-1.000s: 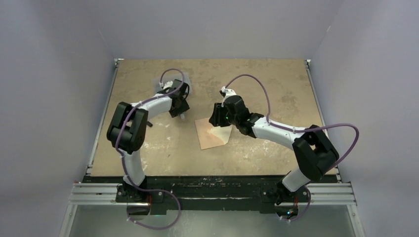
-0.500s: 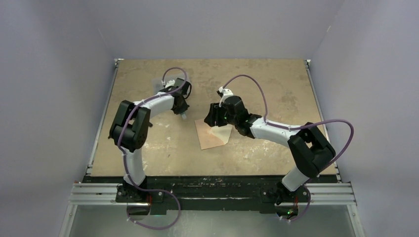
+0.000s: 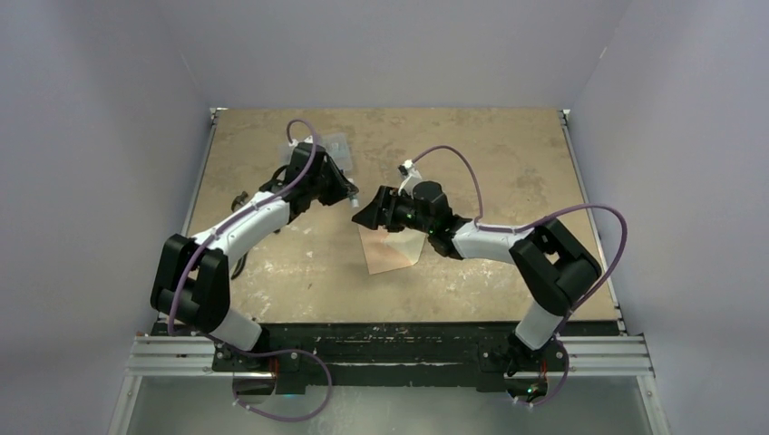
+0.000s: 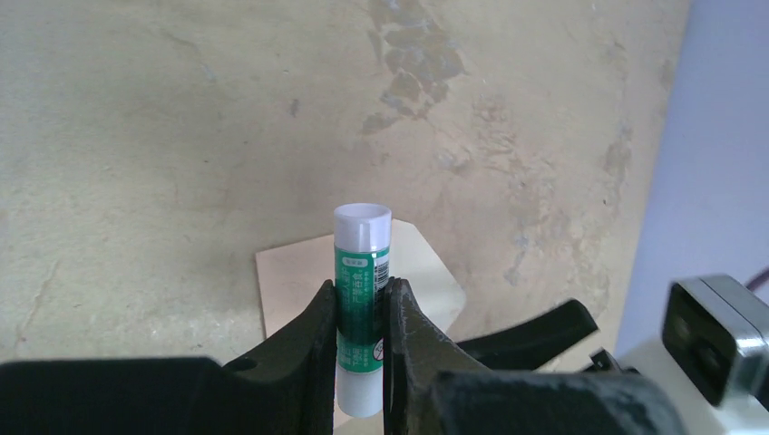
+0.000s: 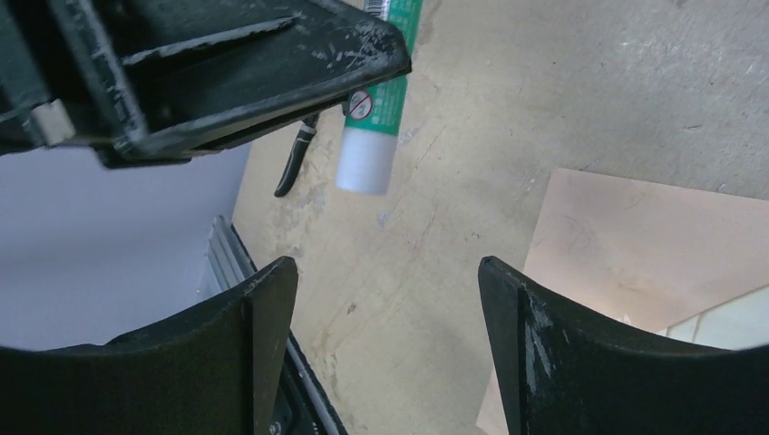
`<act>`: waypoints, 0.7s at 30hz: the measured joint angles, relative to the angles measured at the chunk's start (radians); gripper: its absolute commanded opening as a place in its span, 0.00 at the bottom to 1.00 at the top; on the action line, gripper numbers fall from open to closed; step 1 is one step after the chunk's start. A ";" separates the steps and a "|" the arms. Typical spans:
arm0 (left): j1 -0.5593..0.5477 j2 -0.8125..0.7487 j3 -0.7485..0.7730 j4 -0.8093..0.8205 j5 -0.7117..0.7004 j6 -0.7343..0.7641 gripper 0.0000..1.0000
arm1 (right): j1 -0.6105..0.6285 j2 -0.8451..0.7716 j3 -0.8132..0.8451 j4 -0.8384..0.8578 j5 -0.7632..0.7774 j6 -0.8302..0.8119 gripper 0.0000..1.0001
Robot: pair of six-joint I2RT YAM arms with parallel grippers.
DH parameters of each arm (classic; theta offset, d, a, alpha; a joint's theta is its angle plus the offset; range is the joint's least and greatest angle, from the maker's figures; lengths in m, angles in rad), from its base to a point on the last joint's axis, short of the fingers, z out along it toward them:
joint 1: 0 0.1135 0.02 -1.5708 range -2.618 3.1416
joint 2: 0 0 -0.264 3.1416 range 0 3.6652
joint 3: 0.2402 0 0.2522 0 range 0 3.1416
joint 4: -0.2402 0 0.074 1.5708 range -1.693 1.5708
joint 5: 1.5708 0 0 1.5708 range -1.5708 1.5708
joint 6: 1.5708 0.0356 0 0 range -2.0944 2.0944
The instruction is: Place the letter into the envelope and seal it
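Left end effector (image 4: 362, 290) clamps a green-and-white glue stick (image 4: 363, 258) upright at 6 o'clock; behind it the salmon envelope (image 4: 288, 283) lies on the mottled surface (image 4: 163, 136), cream flap (image 4: 426, 276) pointing toward 3 o'clock.

**A robot test cell in a lab**

We take this for a robotics lab bench set up for recording. The table (image 3: 272, 272) is a worn, stained tan board, boxed in on its left, far and right sides by plain grey-lilac walls (image 3: 91, 181). Along the table's near edge runs an aluminium rail (image 3: 390, 355). The left arm (image 3: 245, 227) and right arm (image 3: 490, 240) are bolted there side by side, with purple cables (image 3: 624, 240) looping from them.
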State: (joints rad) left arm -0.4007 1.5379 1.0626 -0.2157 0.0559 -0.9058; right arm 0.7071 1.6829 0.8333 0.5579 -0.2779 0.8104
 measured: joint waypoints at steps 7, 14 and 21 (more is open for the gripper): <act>0.000 -0.011 -0.031 0.016 0.102 0.008 0.00 | 0.008 0.050 0.047 0.011 -0.002 0.070 0.63; 0.000 -0.041 -0.031 0.019 0.148 0.010 0.00 | 0.014 0.069 0.089 0.030 -0.002 0.105 0.37; 0.001 -0.087 -0.045 0.030 0.152 0.030 0.11 | 0.018 0.087 0.109 0.025 0.005 0.121 0.00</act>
State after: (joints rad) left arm -0.3996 1.4509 1.0176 -0.1860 0.2081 -0.8761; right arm 0.7250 1.7695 0.9421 0.5831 -0.2733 0.9318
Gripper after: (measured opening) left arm 0.154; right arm 0.182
